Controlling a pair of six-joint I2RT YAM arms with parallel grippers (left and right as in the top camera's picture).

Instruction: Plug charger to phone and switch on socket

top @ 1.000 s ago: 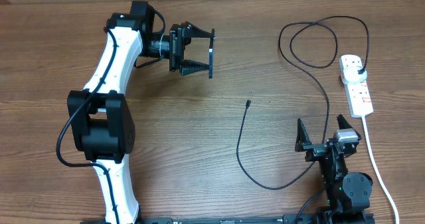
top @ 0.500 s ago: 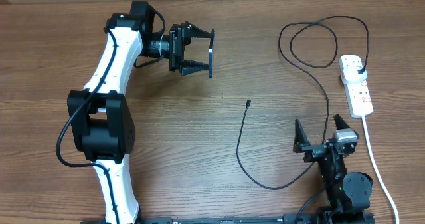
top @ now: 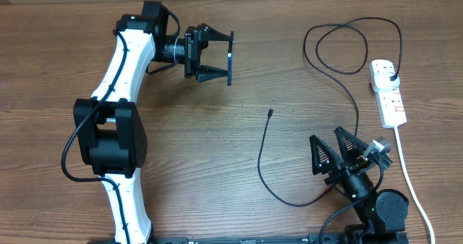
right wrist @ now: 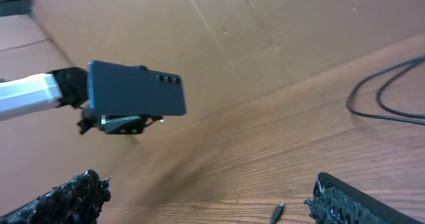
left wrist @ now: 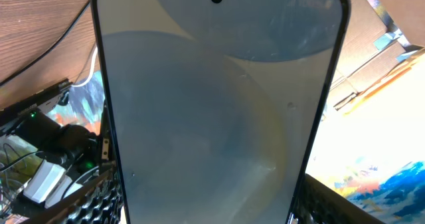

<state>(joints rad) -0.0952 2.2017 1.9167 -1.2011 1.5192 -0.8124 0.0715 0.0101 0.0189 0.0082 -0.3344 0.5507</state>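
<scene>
Table: wooden.
Left gripper: held well left of the socket, clamped on the phone by its long edges, phone's back turned toward the socket.
Right gripper: set near the socket, left of it, fingers spread wide, nothing held.
Charger: plugged into the socket's far end, looped, trailed leftward; tip left loose on the table.
</scene>
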